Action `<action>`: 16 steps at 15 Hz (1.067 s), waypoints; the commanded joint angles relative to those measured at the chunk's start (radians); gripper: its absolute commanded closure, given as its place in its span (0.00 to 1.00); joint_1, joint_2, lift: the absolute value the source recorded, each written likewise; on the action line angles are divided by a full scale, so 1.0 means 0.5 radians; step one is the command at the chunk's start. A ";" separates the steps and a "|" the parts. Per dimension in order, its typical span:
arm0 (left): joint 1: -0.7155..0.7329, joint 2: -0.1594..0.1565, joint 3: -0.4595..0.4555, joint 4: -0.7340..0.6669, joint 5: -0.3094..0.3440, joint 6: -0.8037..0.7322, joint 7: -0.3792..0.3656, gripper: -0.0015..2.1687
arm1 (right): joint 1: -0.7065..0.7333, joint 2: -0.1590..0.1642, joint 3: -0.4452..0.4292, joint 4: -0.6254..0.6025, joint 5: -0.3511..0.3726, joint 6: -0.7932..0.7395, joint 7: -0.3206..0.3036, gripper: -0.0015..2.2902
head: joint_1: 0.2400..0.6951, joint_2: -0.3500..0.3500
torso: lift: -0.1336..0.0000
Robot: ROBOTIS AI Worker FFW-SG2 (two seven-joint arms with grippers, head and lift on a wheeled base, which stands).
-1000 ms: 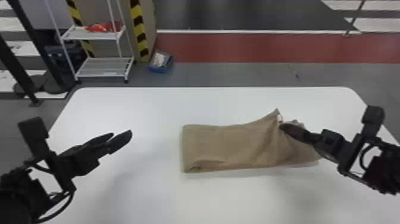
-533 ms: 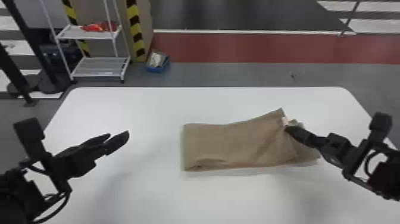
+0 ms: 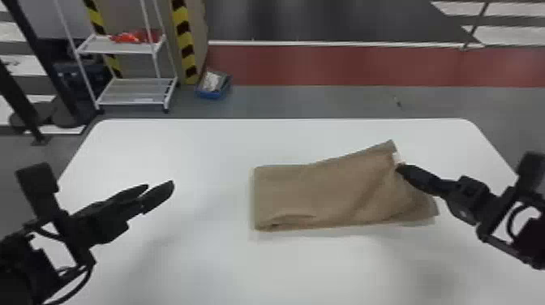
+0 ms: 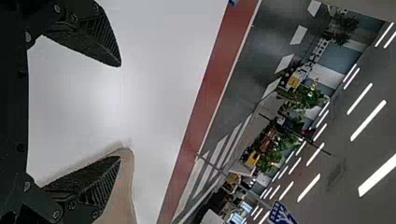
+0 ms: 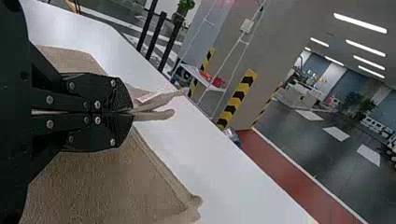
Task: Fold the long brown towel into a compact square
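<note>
The brown towel (image 3: 316,194) lies folded into a wide strip right of the table's middle, its right part lifted to a peak beside a small white tag. At that raised edge is my right gripper (image 3: 399,168). In the right wrist view the right gripper (image 5: 130,112) is shut on the towel (image 5: 102,186), whose pinched edge pokes out past the fingertips. My left gripper (image 3: 162,188) is held over the left side of the table, away from the towel. The left wrist view shows the left gripper (image 4: 120,112) with fingers wide apart and nothing between them; part of the towel (image 4: 122,186) appears behind one finger.
The white table (image 3: 182,138) extends around the towel on all sides. Beyond its far edge, on the floor, stand a white shelf rack (image 3: 136,91) and a blue bin (image 3: 213,95).
The towel's gripped right edge has risen slightly and shifted a little to the right with my right gripper. My left gripper has barely moved.
</note>
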 commanded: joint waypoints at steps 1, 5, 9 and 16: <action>-0.005 -0.003 -0.019 0.029 0.000 -0.039 0.003 0.10 | -0.005 0.003 0.053 0.203 0.092 -0.274 -0.003 0.58 | 1.00 0.46 | 0.07; -0.005 -0.003 -0.022 0.035 -0.012 -0.045 0.003 0.10 | -0.048 -0.012 0.068 0.237 0.074 -0.243 0.009 0.58 | 1.00 0.44 | 0.07; -0.002 -0.003 -0.010 0.035 -0.018 -0.045 0.000 0.10 | -0.005 -0.132 -0.153 0.022 -0.058 0.082 -0.006 0.58 | 1.00 0.45 | 0.07; 0.001 -0.015 -0.025 0.044 -0.034 -0.076 0.000 0.10 | -0.076 -0.114 0.019 0.246 0.028 -0.108 0.006 0.58 | 1.00 0.39 | 0.07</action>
